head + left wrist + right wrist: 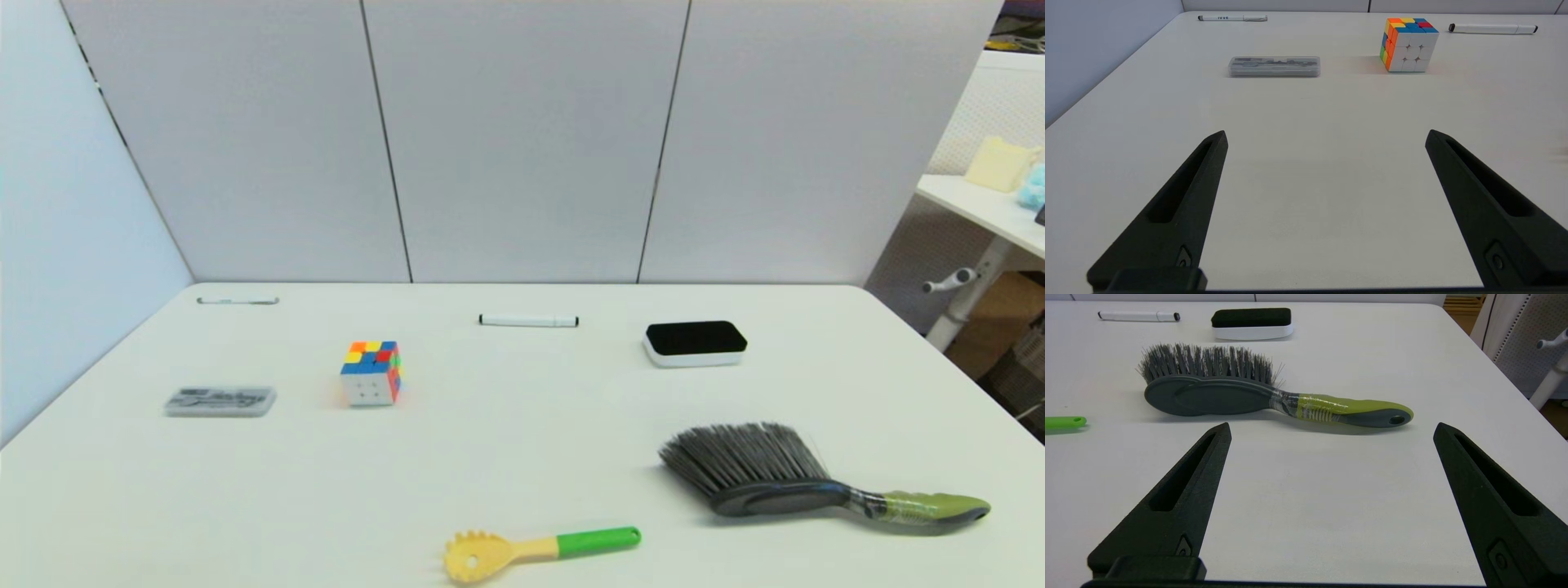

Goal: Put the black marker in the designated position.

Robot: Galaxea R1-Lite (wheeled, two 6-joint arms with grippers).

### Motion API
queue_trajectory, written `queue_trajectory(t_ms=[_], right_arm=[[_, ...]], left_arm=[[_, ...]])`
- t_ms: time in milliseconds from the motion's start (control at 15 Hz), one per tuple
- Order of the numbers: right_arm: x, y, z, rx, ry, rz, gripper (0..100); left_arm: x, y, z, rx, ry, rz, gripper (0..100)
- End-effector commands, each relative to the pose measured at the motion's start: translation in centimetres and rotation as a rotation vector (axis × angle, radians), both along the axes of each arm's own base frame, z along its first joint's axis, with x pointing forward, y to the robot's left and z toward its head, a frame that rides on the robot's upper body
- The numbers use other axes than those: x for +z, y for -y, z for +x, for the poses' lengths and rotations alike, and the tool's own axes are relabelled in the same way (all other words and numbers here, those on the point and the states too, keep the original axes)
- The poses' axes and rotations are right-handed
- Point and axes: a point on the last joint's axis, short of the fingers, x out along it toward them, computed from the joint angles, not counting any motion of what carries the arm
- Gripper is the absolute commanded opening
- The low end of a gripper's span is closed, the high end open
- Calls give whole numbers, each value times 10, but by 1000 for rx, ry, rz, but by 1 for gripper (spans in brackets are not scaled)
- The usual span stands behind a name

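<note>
The black marker (528,321) lies flat near the back of the table, between the cube and the eraser block; its white barrel also shows in the left wrist view (1492,28) and the right wrist view (1138,316). The designated position is plain white tabletop with nothing to mark it. Neither arm appears in the head view. My left gripper (1326,136) is open over bare table near the front left, far from the marker. My right gripper (1332,429) is open near the front right, just short of the brush.
A colourful cube (371,372), a clear flat case (220,401) and a thin whitish pen (237,300) sit at the left. An eraser block (695,342), a grey brush with a green handle (804,478) and a yellow-green pasta fork (539,551) lie right and front.
</note>
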Motion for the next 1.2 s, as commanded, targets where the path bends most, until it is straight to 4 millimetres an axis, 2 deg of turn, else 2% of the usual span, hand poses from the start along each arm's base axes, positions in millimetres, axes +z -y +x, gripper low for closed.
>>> queue_trajectory(t_ms=[67, 1200], right_arm=[[0, 0, 0, 0, 2, 0, 100], [0, 0, 0, 2, -1, 0, 100]], left_arm=[[0, 0, 0, 0, -1, 0, 100], [0, 0, 1, 0, -13, 0, 100]])
